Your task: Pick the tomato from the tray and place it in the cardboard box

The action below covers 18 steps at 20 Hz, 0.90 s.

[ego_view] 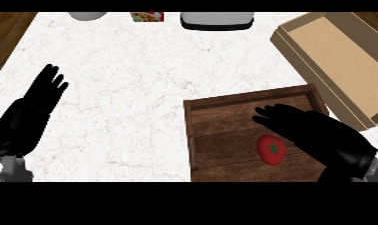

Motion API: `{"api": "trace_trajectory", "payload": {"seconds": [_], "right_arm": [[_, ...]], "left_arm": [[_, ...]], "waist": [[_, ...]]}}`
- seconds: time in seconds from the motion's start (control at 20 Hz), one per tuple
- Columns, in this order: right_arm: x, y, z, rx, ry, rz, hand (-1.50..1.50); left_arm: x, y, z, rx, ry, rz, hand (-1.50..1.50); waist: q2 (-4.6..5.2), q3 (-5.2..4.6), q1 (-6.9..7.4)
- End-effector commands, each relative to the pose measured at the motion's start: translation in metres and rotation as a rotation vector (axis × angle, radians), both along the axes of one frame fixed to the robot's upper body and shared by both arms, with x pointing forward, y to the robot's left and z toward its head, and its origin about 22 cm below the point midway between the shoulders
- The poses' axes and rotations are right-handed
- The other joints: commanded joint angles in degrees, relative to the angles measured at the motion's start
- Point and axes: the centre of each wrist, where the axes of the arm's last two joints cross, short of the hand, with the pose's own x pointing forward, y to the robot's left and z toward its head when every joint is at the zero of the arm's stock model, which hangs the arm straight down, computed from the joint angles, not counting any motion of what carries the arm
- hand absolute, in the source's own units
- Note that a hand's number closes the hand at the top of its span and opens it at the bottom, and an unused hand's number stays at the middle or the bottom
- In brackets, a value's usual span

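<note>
My right hand hangs open over the tray, with the tomato just beside its palm, untouched, fingers relaxed.

Right hand open over tray, lower right, beside tomato; box upper right; left hand resting at left.

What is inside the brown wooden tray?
The wooden tray holds a red tomato with a green star-shaped top. The right hand reaches over the tray beside the tomato, fingers straight, and covers part of the tray floor, so anything under it cannot be seen.
</note>
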Motion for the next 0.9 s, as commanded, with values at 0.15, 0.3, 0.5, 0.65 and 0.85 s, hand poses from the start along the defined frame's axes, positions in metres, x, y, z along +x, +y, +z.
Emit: {"api": "trace_trajectory", "payload": {"seconds": [0.15, 0.3, 0.5, 0.65, 0.85], "right_arm": [[-0.001, -0.009, -0.017, -0.044, 0.000, 0.006, -1.50], [-0.003, 0.004, -0.009, -0.037, -0.005, -0.007, -1.50], [0.003, 0.011, -0.017, -0.088, -0.008, -0.050, -1.50], [0.008, 0.022, -0.038, -0.093, -0.007, -0.014, -1.50], [-0.007, 0.003, -0.053, -0.125, 0.006, -0.032, -1.50]], "left_arm": [[-0.011, -0.004, -0.005, -0.006, 0.005, 0.008, 0.00], [-0.010, -0.009, 0.003, -0.007, 0.010, 0.002, 0.00], [-0.024, 0.016, -0.004, -0.003, -0.001, -0.001, 0.00], [0.010, 0.015, 0.015, -0.003, -0.003, -0.004, 0.00], [0.019, 0.005, 0.009, 0.003, -0.009, 0.000, 0.00]], "waist": [[-0.01, 0.01, 0.01], [-0.03, 0.00, -0.01], [-0.03, -0.01, 0.22], [0.04, 0.00, 0.03], [0.02, 0.01, -0.18]]}}
